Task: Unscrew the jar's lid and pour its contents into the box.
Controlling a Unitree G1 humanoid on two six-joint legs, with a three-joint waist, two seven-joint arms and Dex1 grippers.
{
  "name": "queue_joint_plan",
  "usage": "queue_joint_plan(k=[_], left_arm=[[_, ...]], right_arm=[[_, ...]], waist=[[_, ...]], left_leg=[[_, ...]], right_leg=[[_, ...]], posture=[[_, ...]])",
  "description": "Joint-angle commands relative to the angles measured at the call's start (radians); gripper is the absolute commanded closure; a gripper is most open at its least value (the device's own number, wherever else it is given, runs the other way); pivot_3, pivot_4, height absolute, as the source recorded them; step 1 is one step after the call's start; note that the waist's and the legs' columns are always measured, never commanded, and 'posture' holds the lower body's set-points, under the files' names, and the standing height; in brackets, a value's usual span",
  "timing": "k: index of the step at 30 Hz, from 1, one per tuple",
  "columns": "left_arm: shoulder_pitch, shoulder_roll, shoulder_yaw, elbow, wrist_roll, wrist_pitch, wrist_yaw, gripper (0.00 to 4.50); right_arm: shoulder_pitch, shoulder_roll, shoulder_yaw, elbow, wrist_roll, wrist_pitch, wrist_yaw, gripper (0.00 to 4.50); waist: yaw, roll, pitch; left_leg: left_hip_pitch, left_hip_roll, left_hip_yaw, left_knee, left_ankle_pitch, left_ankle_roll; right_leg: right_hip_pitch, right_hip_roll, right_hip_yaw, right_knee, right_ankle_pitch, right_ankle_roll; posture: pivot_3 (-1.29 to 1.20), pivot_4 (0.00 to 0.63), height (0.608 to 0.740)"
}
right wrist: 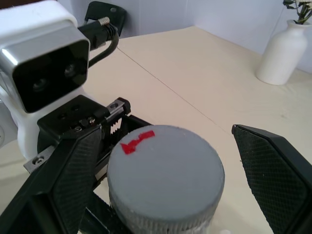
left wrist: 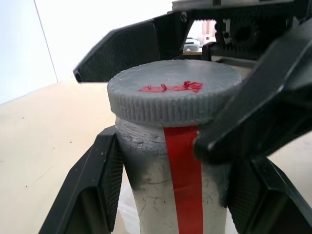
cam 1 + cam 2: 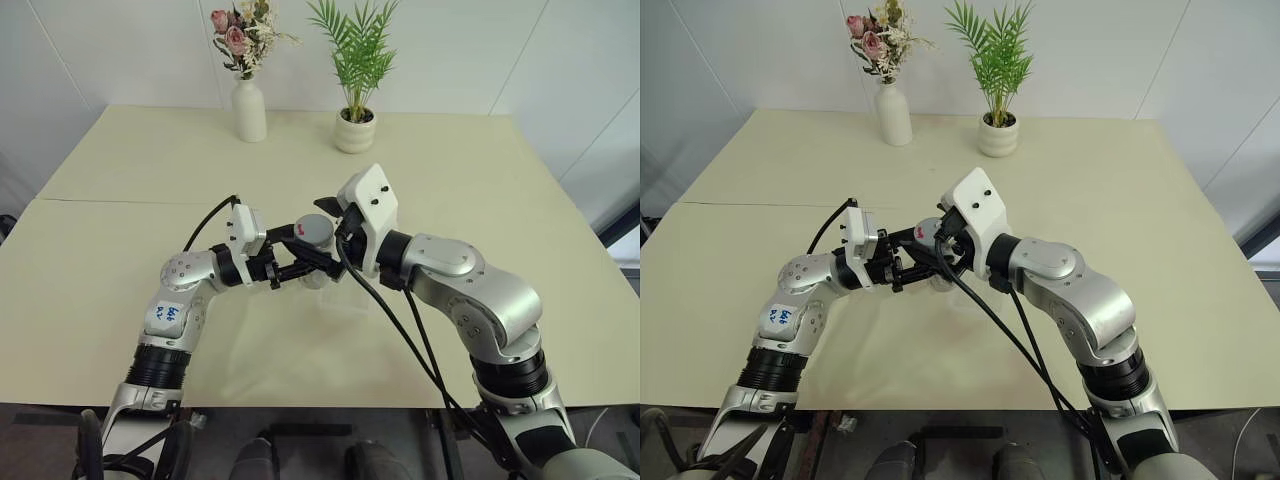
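A: Left wrist view: the jar (image 2: pixel 170 190) stands upright, long axis vertical, with a red strip running straight down its side. The left end effector (image 2: pixel 170 204) clamps its body, one black finger (image 2: pixel 92 190) on each flank.

B: And the lid (image 2: pixel 173 100)?

A: Grey, ribbed at the rim, flat on top of the jar, facing up. It carries a smeared red mark, not readable as letters.

B: The right end effector (image 1: pixel 165 170)?

A: In the right wrist view its fingers (image 1: pixel 273 165) stand wide to either side of the lid with a gap showing on both sides; in the left wrist view one finger crosses in front of the rim, and I cannot tell if it touches.

B: Where is all this?

A: In the left eye view, held above the middle of the pale bench (image 3: pixel 120 290), between the two arms. The clear box (image 3: pixel 352 297) sits on the bench just below.

B: Any writing?

A: A white sticker (image 3: pixel 167 317) on the left forearm has blue handwriting; too small to read.

B: Anything else?

A: A white flower vase (image 3: pixel 249 110) and a white plant pot (image 3: pixel 354 131) at the far edge, well apart from the jar.
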Motion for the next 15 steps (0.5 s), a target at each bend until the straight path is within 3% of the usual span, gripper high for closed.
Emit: queue_joint_plan(k=[1, 5, 8, 12, 15], left_arm=[[-0.027, -0.007, 0.006, -0.003, -0.002, -0.002, -0.004, 2.07], [-0.038, -0.008, 0.002, 0.005, -0.002, 0.002, -0.012, 2.07], [-0.042, -0.009, 0.001, 0.011, 0.000, 0.003, -0.016, 2.07], [-0.043, -0.009, 0.000, 0.015, 0.001, 0.005, -0.018, 2.07], [-0.041, -0.007, -0.001, 0.015, 0.001, 0.008, -0.021, 2.07]], right_arm=[[0.008, 0.012, -0.036, -0.049, 0.012, -0.002, -0.015, 0.00], [0.014, 0.015, -0.038, -0.052, 0.008, -0.011, -0.015, 0.00], [0.020, 0.017, -0.037, -0.054, 0.007, -0.016, -0.016, 0.54], [0.020, 0.022, -0.036, -0.055, 0.006, -0.027, -0.010, 1.87], [0.019, 0.023, -0.036, -0.054, 0.004, -0.030, -0.009, 1.89]], waist=[[0.000, 0.000, 0.000], [0.000, 0.000, 0.000], [0.000, 0.000, 0.000], [0.000, 0.000, 0.000], [0.000, 0.000, 0.000]], left_leg=[[0.000, 0.000, 0.000, 0.000, 0.000, 0.000], [-0.001, 0.000, 0.000, 0.000, 0.000, 0.000], [-0.001, 0.000, 0.001, 0.000, 0.000, 0.000], [-0.001, 0.000, 0.001, 0.000, 0.000, 0.000], [-0.002, 0.000, 0.002, 0.000, 0.000, 0.000]], right_leg=[[0.000, 0.000, 0.000, 0.000, 0.000, 0.000], [-0.002, 0.000, 0.001, 0.001, 0.000, 0.000], [-0.002, 0.000, 0.001, 0.001, 0.000, 0.000], [-0.003, 0.000, 0.002, 0.001, 0.000, 0.000], [-0.003, 0.000, 0.002, 0.001, 0.000, 0.000]], posture=[[0.00, 0.150, 0.740], [0.00, 0.150, 0.740], [0.00, 0.150, 0.740], [0.00, 0.150, 0.740], [0.00, 0.150, 0.740]])
